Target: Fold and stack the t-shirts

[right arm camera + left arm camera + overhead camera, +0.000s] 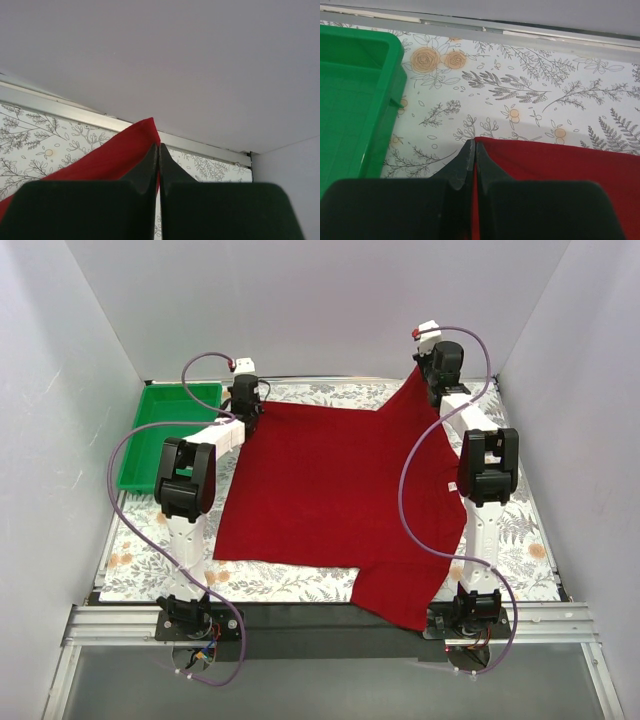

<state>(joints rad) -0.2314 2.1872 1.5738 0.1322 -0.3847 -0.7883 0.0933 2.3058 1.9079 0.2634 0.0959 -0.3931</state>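
**Both arms pinch the far edge of the t-shirt**

The only label in sight is a small white tag (pixel 452 486) on the t-shirt's right side, and it is too small to read.

Both arms rise from their bases at the near edge, bend at raised elbows and reach to the far side of the worktop (pixel 280 580). The left fingers (pixel 466 159) are down low, pressed together on the far left corner of the t-shirt (pixel 330 490), with a strip of red cloth showing between them. They sit just beside the green tray (pixel 170 440). The right fingers (pixel 148 162) are also clamped on the cloth, but higher up. They hold the far right corner off the worktop in a peak near the back wall.

The t-shirt lies spread across the floral worktop between the two arms. Its near right part hangs over the near edge, by the right arm's base.
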